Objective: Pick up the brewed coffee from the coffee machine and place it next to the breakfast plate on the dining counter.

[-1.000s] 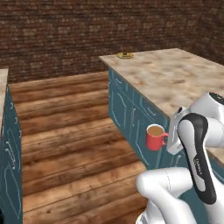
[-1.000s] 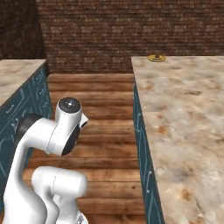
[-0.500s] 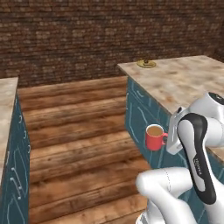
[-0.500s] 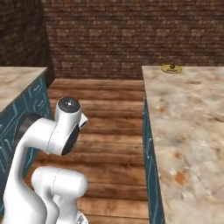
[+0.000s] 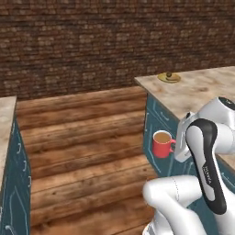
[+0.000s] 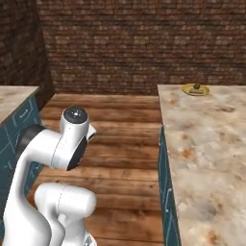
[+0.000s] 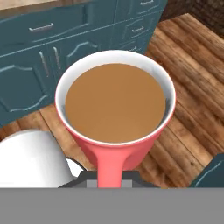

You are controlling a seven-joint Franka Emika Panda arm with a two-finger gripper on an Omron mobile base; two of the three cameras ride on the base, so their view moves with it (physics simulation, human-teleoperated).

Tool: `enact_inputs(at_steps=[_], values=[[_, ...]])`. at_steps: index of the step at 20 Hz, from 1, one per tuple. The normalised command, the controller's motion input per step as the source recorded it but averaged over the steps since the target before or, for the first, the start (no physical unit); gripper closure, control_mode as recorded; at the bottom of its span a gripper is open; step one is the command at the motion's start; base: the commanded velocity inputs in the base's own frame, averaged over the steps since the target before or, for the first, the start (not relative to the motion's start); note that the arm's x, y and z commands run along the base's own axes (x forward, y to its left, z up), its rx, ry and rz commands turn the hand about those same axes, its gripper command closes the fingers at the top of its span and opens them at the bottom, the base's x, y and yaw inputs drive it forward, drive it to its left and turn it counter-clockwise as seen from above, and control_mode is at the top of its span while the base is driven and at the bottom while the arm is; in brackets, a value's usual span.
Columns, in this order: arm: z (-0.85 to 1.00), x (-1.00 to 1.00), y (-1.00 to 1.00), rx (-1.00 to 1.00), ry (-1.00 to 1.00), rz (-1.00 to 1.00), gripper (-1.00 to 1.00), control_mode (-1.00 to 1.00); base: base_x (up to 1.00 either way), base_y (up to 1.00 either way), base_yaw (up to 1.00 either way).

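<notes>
dining counter (image 5: 202,92) – just beside the gripper, its top lower than the mug | breakfast plate (image 5: 169,77) – far past the gripper, at the counter's far corner | red mug (image 5: 162,144) – full of coffee, up over the wood floor (image 5: 87,151) | gripper (image 7: 109,177) – squeezed on the mug's handle

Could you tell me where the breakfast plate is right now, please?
The round yellow-green plate sits at the far end of the marbled dining counter, near its edge.
</notes>
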Motion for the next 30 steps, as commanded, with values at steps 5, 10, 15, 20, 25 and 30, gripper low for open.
enact_inputs(at_steps=[5, 10, 15, 20, 25, 30], values=[[0.0, 0.0, 0.0, 0.0, 0.0, 0.0, 1.0, 1.0, 1.0, 0.02, -0.05], [0.0, 0.0, 0.0, 0.0, 0.0, 0.0, 1.0, 1.0, 1.0, 0.11, -0.14], [0.0, 0.0, 0.0, 0.0, 0.0, 0.0, 1.0, 1.0, 1.0, 0.28, -0.25], [0.0, 0.0, 0.0, 0.0, 0.0, 0.0, 1.0, 1.0, 1.0, 0.42, -0.36], [0.0, 0.0, 0.0, 0.0, 0.0, 0.0, 1.0, 1.0, 1.0, 0.63, -0.42], [0.0, 0.0, 0.0, 0.0, 0.0, 0.0, 1.0, 1.0, 0.97, 0.86, -0.47]])
